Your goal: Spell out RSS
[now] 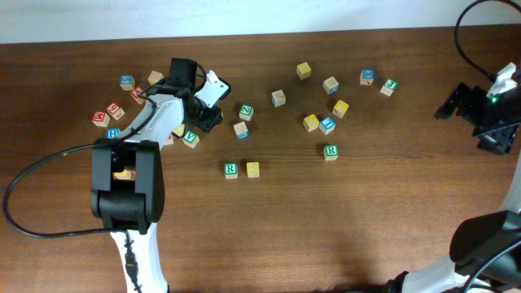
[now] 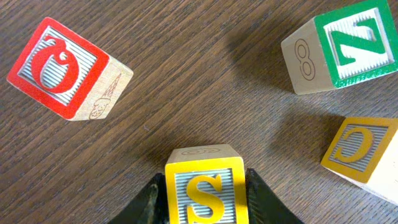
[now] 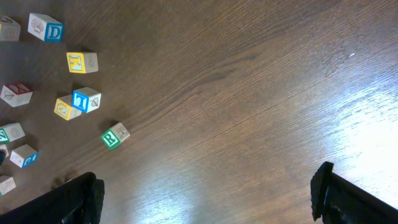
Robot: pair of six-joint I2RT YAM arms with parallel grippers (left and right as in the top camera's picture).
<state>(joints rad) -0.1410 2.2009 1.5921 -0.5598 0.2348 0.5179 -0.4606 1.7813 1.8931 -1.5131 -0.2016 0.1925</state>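
My left gripper (image 2: 205,205) is shut on a yellow S block (image 2: 206,186), with a black finger on each side of it. In the overhead view the left gripper (image 1: 203,116) is among the blocks at the left, and the S block is hidden under it. A green R block (image 1: 231,169) and a yellow block (image 1: 252,168) sit side by side at mid-table; I cannot read the yellow one's letter. Another green R block (image 1: 330,151) lies further right and also shows in the right wrist view (image 3: 114,137). My right gripper (image 3: 208,199) is open and empty at the far right (image 1: 488,114).
Around the held block lie a red Q block (image 2: 62,68), a green Z block (image 2: 348,46) and a yellow C block (image 2: 364,152). Several loose letter blocks are scattered along the back (image 1: 330,85) and at the far left (image 1: 114,110).
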